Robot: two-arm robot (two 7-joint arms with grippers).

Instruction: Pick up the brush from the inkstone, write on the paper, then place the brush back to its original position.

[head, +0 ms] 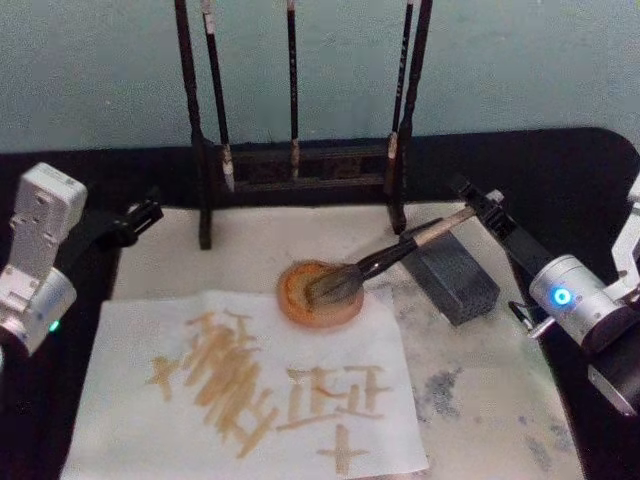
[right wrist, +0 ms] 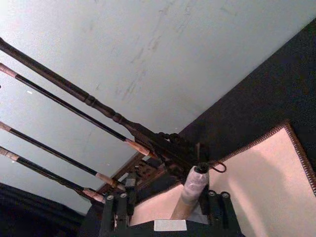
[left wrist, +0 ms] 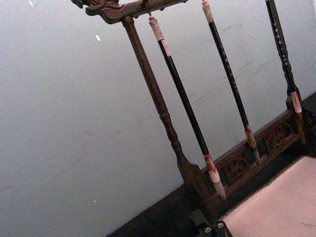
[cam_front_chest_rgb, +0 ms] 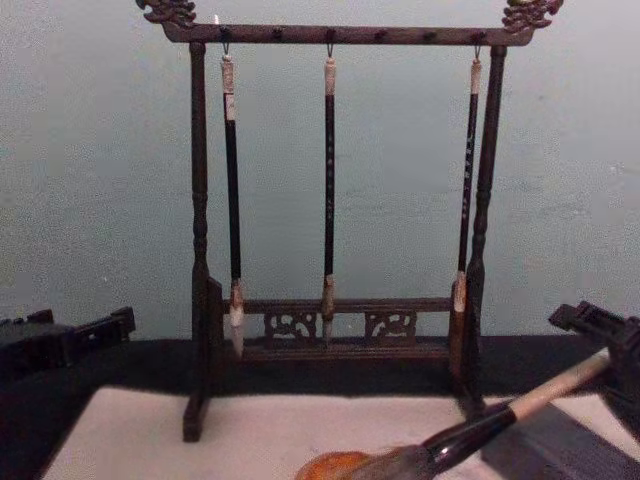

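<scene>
The brush (head: pixel 400 255) lies slanted, its bushy bristle head resting in the round orange-brown inkstone (head: pixel 320 293) and its pale handle rising toward the robot's right. The handle end sits between the fingers of the right tool (head: pixel 478 208), which is opening; in the right wrist view the pale handle (right wrist: pixel 190 190) runs straight out from between the tool's two black fingers (right wrist: pixel 114 212). In the chest view the brush (cam_front_chest_rgb: pixel 500 420) slopes down from the right tool (cam_front_chest_rgb: pixel 600 335) at the right edge to the inkstone (cam_front_chest_rgb: pixel 335 467) at the bottom.

The inkstone stands at the far edge of the paper (head: pixel 130 400), which lies on the near left of a pale felt mat (head: pixel 490 400) and carries tan brush strokes. Just right of the inkstone, under the brush's shaft, is a dark grey rectangular block (head: pixel 452 275).

Behind all this stands a dark wooden brush rack (head: pixel 300 165) with three thin black-shafted brushes (cam_front_chest_rgb: pixel 328 180) hanging from its top bar. The mat lies on a black bench (head: pixel 560 170).

The left tool (head: pixel 140 218) is parked off the mat's far left corner, holding nothing; its fingers are apart.
</scene>
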